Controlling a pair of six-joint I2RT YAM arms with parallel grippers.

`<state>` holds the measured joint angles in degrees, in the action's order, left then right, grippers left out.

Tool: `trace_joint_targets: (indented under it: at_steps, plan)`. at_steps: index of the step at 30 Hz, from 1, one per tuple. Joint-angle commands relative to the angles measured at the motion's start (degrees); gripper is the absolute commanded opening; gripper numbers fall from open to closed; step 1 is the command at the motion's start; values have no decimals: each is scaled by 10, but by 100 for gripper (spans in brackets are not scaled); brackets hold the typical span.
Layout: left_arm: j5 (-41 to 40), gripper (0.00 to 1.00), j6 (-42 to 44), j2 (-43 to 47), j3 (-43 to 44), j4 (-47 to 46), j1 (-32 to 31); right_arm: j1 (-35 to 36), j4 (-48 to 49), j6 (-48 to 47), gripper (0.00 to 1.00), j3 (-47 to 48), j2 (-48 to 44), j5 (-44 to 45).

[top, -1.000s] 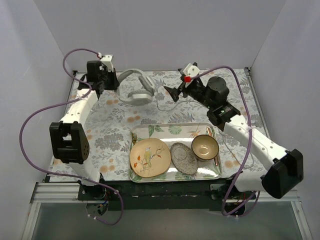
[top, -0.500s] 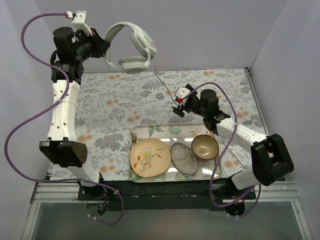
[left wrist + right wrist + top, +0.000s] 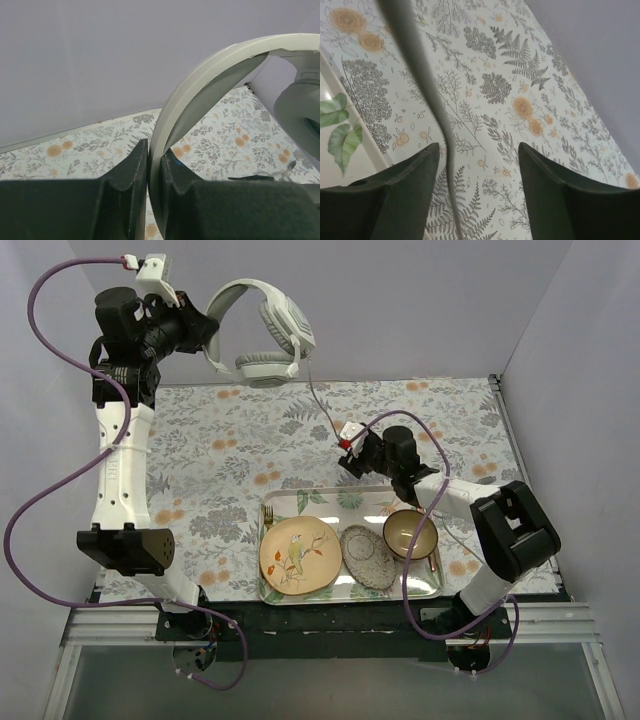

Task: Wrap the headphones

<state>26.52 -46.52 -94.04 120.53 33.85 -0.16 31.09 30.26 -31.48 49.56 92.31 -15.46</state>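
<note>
The light grey headphones (image 3: 268, 335) hang high above the back of the table. My left gripper (image 3: 207, 338) is shut on their arched headband (image 3: 200, 85), with one ear cup (image 3: 300, 112) at the right of the left wrist view. Their thin grey cable (image 3: 322, 408) drops from the cups toward my right gripper (image 3: 349, 458). That gripper is open well above the floral cloth, behind the tray. In the right wrist view the cable (image 3: 427, 85) runs between the spread fingers, close to the left finger (image 3: 405, 190). I cannot tell whether it touches it.
A tray (image 3: 432, 508) at the front holds a bird-painted plate (image 3: 298, 554), a speckled grey oval dish (image 3: 367, 556), a brown bowl (image 3: 409, 534) and a fork (image 3: 268, 518). White walls enclose the floral tablecloth (image 3: 230, 460).
The left arm lifted the headphones from the cloth to high above the table's back. The right arm drew in and down to behind the tray, its open gripper now around the hanging cable.
</note>
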Motion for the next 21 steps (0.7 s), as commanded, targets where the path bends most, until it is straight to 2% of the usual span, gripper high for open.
trace_joint_targets:
  at_steps: [1,2,4,5,8,10,12,13,15,16,17,19,21]
  plan:
    - [20,0,-33,28,38,-5,1,-4,23,28,64,3,23,38]
    - [17,0,-31,29,40,-4,1,-6,21,32,52,0,24,39]
    - [11,0,-25,30,37,-5,1,-7,16,40,40,-5,20,45]
    - [1,0,-22,30,34,-10,1,-7,12,41,28,-9,16,52]
    - [-32,0,4,33,-13,-39,1,-6,-52,42,7,0,-7,89]
    - [-99,0,24,33,-72,-64,1,4,-146,35,4,35,-25,133]
    - [-169,0,57,26,-108,-97,-5,34,-211,-1,1,86,-33,242]
    - [-188,0,68,19,-140,-105,-13,48,-276,-21,1,102,-35,316]
    - [-233,0,109,12,-168,-138,-46,97,-332,-75,1,134,-35,385]
    - [-282,0,126,5,-184,-150,-59,113,-367,-92,1,157,-35,418]
    - [-303,0,141,2,-208,-173,-72,130,-385,-109,1,171,-35,476]
    - [-351,0,182,-10,-225,-192,-110,170,-411,-147,1,217,-32,518]
    - [-377,0,218,-25,-245,-214,-136,187,-467,-140,1,258,-29,524]
